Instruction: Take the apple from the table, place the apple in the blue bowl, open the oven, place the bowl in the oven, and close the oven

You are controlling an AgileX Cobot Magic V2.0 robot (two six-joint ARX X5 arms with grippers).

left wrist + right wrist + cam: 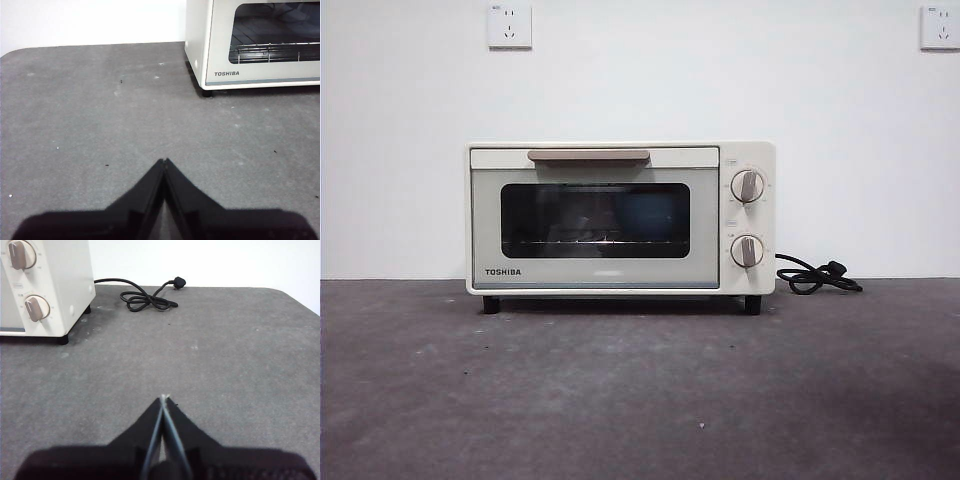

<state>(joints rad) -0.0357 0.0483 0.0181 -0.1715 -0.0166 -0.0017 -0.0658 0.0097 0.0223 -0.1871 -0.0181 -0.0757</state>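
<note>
Oven [620,218] door closed, blue shape dimly behind its glass; apple not visible | left gripper [164,162] and right gripper [163,399] jaws pressed together, empty, flanking oven above table [640,390]

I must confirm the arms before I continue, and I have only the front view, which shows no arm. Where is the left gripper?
Observer: The left gripper is over bare table, in front of the TOSHIBA oven and off its corner away from the knobs. Its jaws are shut and hold nothing.
Operator: And the right one?
Observer: The right gripper is over the table on the oven's knob side, with the black cord lying ahead of it. Its jaws are shut and empty too.
</note>
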